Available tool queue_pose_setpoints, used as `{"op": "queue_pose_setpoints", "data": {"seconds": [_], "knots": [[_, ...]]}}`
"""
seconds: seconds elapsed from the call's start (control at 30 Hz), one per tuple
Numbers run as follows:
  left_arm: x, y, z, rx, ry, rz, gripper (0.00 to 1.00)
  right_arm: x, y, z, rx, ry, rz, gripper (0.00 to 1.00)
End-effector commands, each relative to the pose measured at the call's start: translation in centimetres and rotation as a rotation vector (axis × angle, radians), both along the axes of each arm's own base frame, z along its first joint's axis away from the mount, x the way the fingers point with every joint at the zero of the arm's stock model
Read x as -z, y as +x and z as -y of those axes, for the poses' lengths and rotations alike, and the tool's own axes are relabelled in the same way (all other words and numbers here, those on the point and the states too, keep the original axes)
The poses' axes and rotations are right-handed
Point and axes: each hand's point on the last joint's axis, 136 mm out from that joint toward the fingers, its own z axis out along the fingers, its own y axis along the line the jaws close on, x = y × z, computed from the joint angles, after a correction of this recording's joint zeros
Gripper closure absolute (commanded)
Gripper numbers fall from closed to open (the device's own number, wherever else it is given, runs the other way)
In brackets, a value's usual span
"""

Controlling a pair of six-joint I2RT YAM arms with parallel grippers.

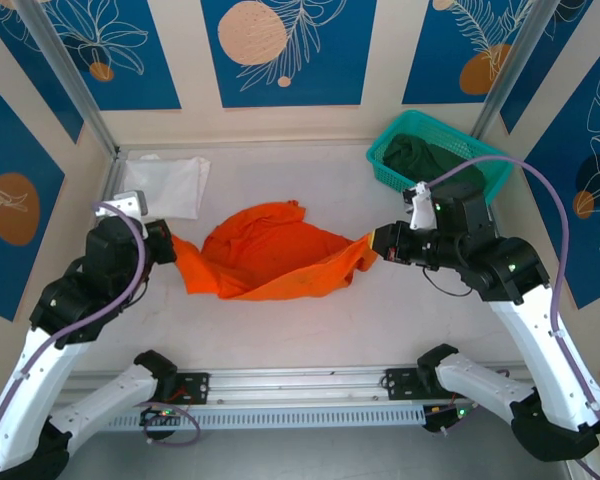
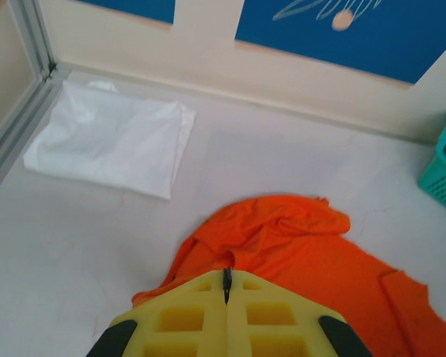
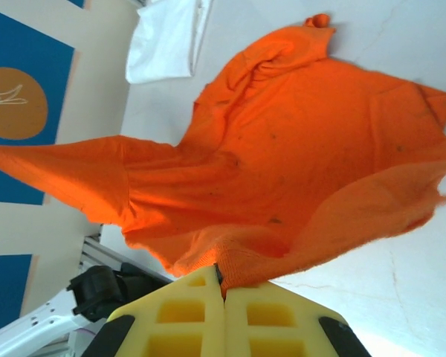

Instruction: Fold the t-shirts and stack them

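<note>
T-shirts: white cloth t-shirt [image 1: 170, 185] lay folded far left — dark green t-shirt [image 1: 420, 158] waited far right, bright orange t-shirt [image 1: 280, 250] unfolded, gripped by left claw [image 1: 172, 248] and right claw [image 1: 373, 245].

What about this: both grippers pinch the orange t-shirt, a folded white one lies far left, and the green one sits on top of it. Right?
Not quite. The dark green t-shirt lies in the teal basket at the far right, not on the white t-shirt; the top external view shows it. The rest holds.
</note>
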Motion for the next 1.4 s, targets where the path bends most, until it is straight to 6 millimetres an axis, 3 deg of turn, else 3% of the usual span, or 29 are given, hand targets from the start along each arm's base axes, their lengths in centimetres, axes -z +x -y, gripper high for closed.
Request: {"op": "queue_pose_setpoints", "data": {"seconds": [0.0,0.07,0.17,0.27,0.37,0.47,0.53,0.63,0.7,0.77,0.87,0.97,1.0,1.07,1.2,1.27,1.37], "knots": [[2.9,0.0,0.1,-0.011,0.003,-0.094,1.0,2.2,0.9,0.9,0.035,-0.076,-0.031,1.0],[3.7,0.5,0.4,-0.013,0.006,-0.129,1.0,2.6,2.6,0.8,0.056,-0.073,-0.036,1.0],[4.4,2.7,0.4,-0.053,-0.022,-0.164,1.0,2.6,7.0,0.1,0.073,-0.036,-0.046,1.0],[5.2,7.0,0.6,-0.068,-0.146,-0.227,1.0,2.0,12.8,-0.4,0.095,0.064,-0.075,1.0],[4.3,12.7,0.3,-0.075,-0.277,-0.276,1.0,-0.8,18.9,-1.1,0.088,0.14,-0.054,1.0],[-0.3,18.1,2.1,0.008,-0.384,-0.252,1.0,-4.5,24.4,-1.3,0.088,0.208,-0.031,1.0],[-6.1,20.1,3.4,0.09,-0.414,-0.163,1.0,-7.8,26.8,-1.0,0.102,0.257,-0.018,1.0],[-14.8,19.5,4.1,0.192,-0.392,0.045,1.0,-14.9,26.5,-0.9,0.068,0.331,0.173,1.0],[-17.7,17.7,3.2,0.181,-0.365,0.156,1.0,-17.6,25.0,-0.7,0.067,0.364,0.23,1.0],[-17.3,15.7,2.2,0.142,-0.36,0.184,1.0,-17.6,23.6,-0.8,0.07,0.36,0.198,1.0],[-11.0,13.5,1.3,0.085,-0.352,0.105,1.0,-13.5,21.6,-1.7,0.048,0.326,0.107,1.0],[-2.9,11.5,-0.3,-0.014,-0.3,-0.067,1.0,-7.2,18.9,-0.6,0.097,0.277,-0.028,1.0],[-0.9,11.1,-0.8,-0.045,-0.283,-0.103,1.0,-5.1,18.4,-0.2,0.111,0.26,-0.064,1.0],[1.2,11.3,-1.6,-0.098,-0.266,-0.144,1.0,-2.8,18.3,0.1,0.117,0.256,-0.093,1.0],[1.2,16.1,-0.9,-0.103,-0.322,-0.148,1.0,-0.7,21.6,0.0,0.124,0.254,-0.154,1.0],[0.0,19.6,-0.1,-0.08,-0.339,-0.135,1.0,-1.7,24.1,-0.3,0.113,0.256,-0.152,1.0],[-4.2,25.0,0.9,-0.027,-0.337,-0.081,1.0,-4.6,28.5,-0.6,0.099,0.282,-0.094,1.0]]}}
